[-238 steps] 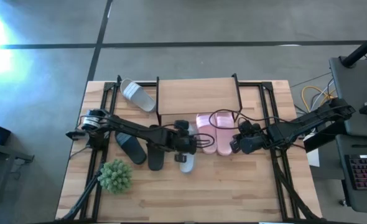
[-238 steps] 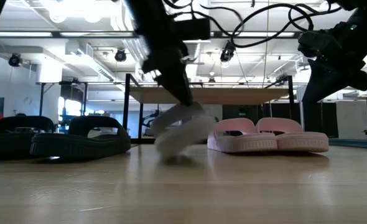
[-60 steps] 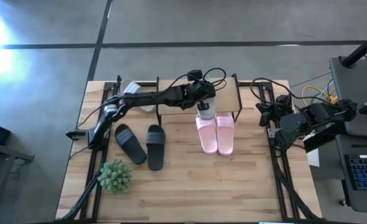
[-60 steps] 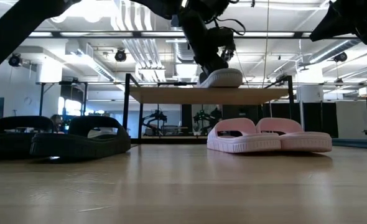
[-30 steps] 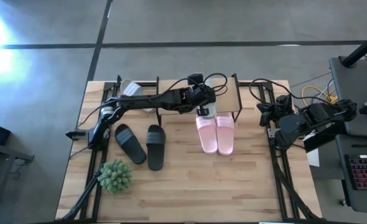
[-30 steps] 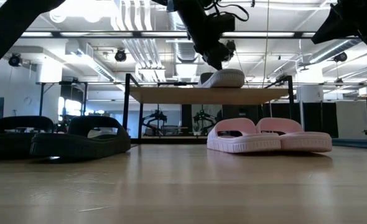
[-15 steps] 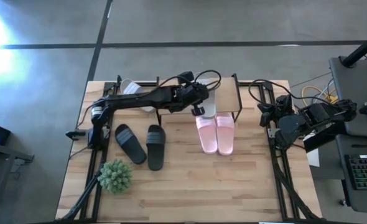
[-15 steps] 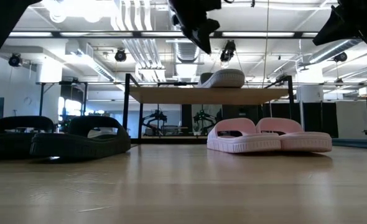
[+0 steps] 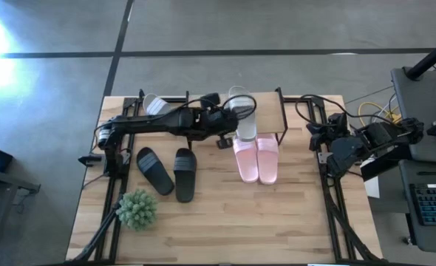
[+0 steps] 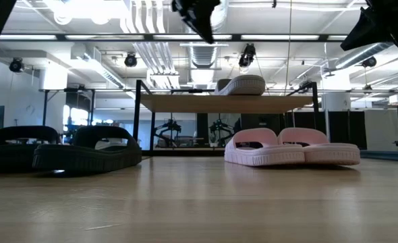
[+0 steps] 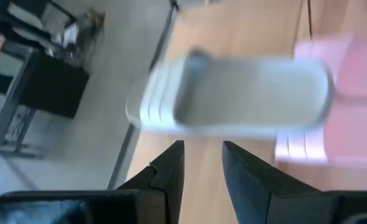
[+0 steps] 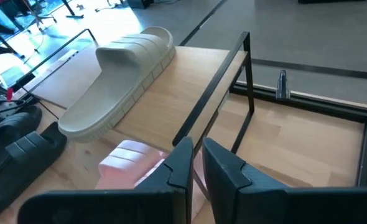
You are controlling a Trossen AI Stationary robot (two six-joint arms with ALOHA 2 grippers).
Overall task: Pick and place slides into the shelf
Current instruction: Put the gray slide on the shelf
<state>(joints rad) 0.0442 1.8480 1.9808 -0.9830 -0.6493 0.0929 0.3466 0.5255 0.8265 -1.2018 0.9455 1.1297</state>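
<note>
1. Since half a second ago, the left gripper [image 9: 222, 127] has drawn back a little, still above the shelf, leaving the light grey-white slide sandal [image 9: 242, 122] lying on the low rack with a light wooden board and thin black legs [image 9: 266, 111].
2. Its jaws stand parted and empty; the grey-white slide lies flat just beyond the fingertips [image 11: 171, 163], crosswise to them, with the pale pink pair of slides [image 9: 256, 157] past it on the table.
3. Off at its own table edge hangs the right gripper [image 9: 318, 137], its jaws nearly closed on nothing, pointing at the shelf's black end frame.
4. Beneath everything is a pale butcher-block wooden table [image 9: 225, 222]; a black pair of slides [image 9: 166, 172], a second grey-white slide [image 9: 155, 106] and a green spiky ball [image 9: 137, 209] sit well behind the left gripper's jaws.
5. Grey concrete floor surrounds the table; the low view shows white ceiling ducts and spotlights.
6. No readable writing shows.
</note>
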